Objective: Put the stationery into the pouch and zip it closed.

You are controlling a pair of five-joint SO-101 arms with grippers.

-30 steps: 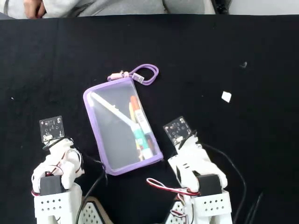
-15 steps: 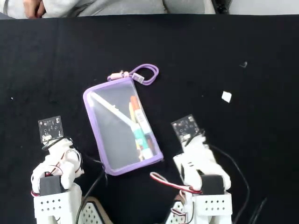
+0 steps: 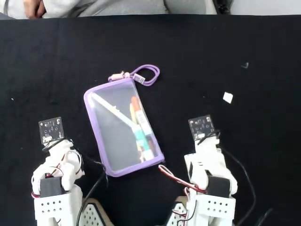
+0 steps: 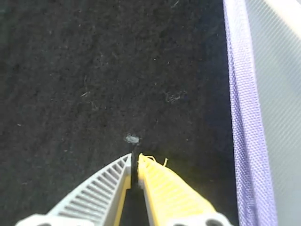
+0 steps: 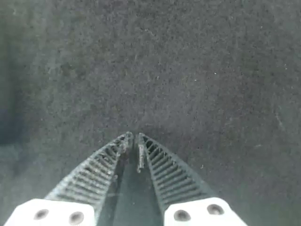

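Both claws are pinched fully shut, tips touching, with nothing held between them. The left claw (image 4: 134,161) hovers over bare black cloth just beside the pouch (image 4: 248,117), whose woven purple border runs along one side of it without touching the fingers. The right claw (image 5: 133,139) hangs over the same black cloth, apart from the pouch on its other side.

From the high view the pouch (image 3: 123,127) lies flat on the black table (image 3: 235,47), tilted, between the two arms. The left arm (image 3: 55,165) stands off the pouch's left long edge, near its lower corner. The right arm (image 3: 208,162) stands to the right of the pouch's lower end, farther from it than the left arm is.

The stationery (image 3: 141,133) is inside the pouch, seen through its clear face: several pens bunched along the right long edge, and a long white strip (image 3: 111,108) slanting from the upper left corner toward them. A purple loop (image 3: 146,75) and a pink zip pull (image 3: 117,76) sit at the pouch's upper right corner. I cannot tell whether the zip is fully drawn.

A small white scrap (image 3: 227,97) lies well to the right of the pouch.
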